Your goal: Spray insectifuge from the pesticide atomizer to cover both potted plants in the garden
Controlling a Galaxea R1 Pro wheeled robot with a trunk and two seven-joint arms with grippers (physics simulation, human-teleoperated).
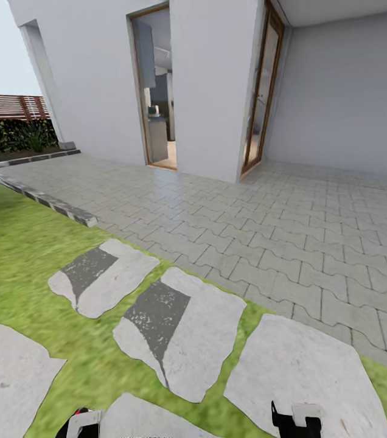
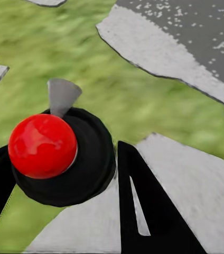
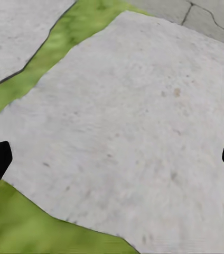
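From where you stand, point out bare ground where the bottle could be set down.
The pale irregular stepping slab under the open right gripper is bare, grass-bordered. The grey interlocking paving by the white house wall is open. The left gripper holds the red-capped black atomizer.

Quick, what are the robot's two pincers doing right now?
Left pincer: shut on the pesticide atomizer, red top showing.
Right pincer: open, holding nothing, over a stepping slab.

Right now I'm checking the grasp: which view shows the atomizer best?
The left wrist view: the atomizer sits close up between the left gripper's fingers. The head view catches just that gripper at its lower edge.
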